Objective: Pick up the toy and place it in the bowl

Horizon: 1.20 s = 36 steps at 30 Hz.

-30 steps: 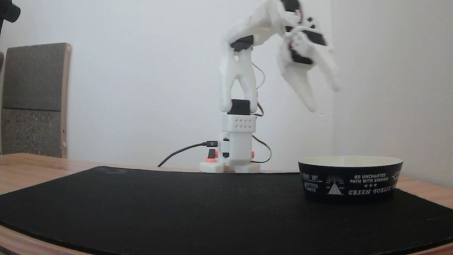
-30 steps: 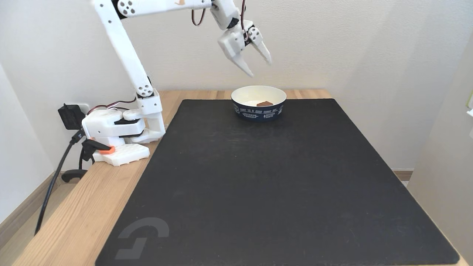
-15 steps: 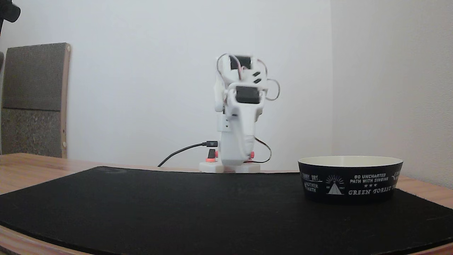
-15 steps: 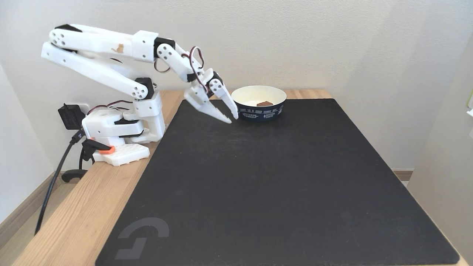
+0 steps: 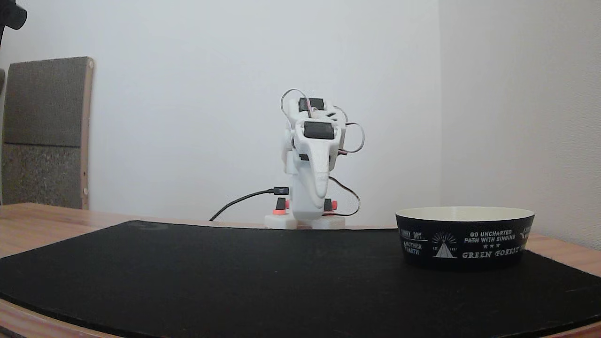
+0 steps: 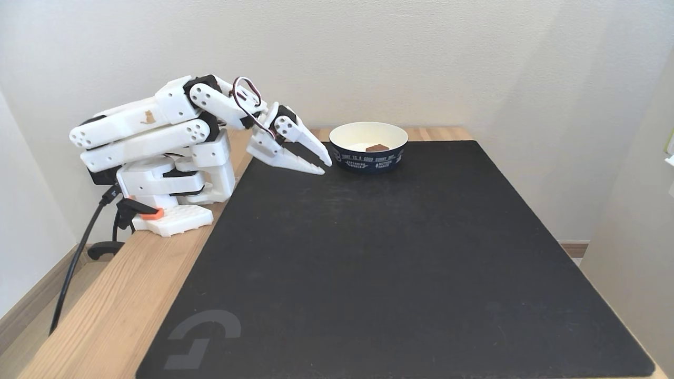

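Arm (image 6: 152, 126) folded low over its base (image 6: 168, 218) at far-left of table in a fixed view; upper links stacked nearly flat, prob. a rest/park pose, since nothing is left on the mat to fetch. Cable (image 6: 73, 263) runs off the near-left edge of the wood table (image 6: 105, 316), clear of the work area.

Gripper (image 6: 322, 166) points right and slightly down, just above the far-left corner of the black mat (image 6: 395, 263). Jaws nearly together w/ only a thin dark slit betw. them, nothing held. In a fixed view from table level, gripper (image 5: 320, 193) faces the camera end-on, so jaw gap can't be read there.

Bowl (image 6: 368, 158) sits on far edge of mat, just right of the fingertips but not touching them; far enough in from the mat edge that the arm reaches it w/o full stretch. Low view shows bowl (image 5: 465, 239) at right, white lettering + tent emblem on black wall, inside hidden by rim.

Toy (image 6: 377, 148) lies inside bowl on the cream floor, right of centre, looks reddish-brown at this range; grooves too small to see.

Judgement: placement done, toy in bowl; arm apparently parked, task looks complete
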Each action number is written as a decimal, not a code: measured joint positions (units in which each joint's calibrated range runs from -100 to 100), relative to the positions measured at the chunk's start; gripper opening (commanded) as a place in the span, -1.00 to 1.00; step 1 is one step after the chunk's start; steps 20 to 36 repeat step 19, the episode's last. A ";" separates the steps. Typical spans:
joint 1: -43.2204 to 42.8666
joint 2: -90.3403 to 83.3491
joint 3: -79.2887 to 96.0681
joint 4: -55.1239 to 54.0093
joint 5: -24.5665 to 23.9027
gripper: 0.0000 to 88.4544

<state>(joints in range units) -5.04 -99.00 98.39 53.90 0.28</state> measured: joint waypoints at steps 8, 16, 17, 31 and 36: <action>-0.50 0.00 0.00 0.00 0.00 -0.88; -0.50 0.00 0.00 0.00 0.00 -0.88; -0.50 0.00 0.00 0.00 0.00 -0.88; -0.50 0.00 0.00 0.00 0.00 -0.88; -0.50 0.00 0.00 0.00 0.00 -0.88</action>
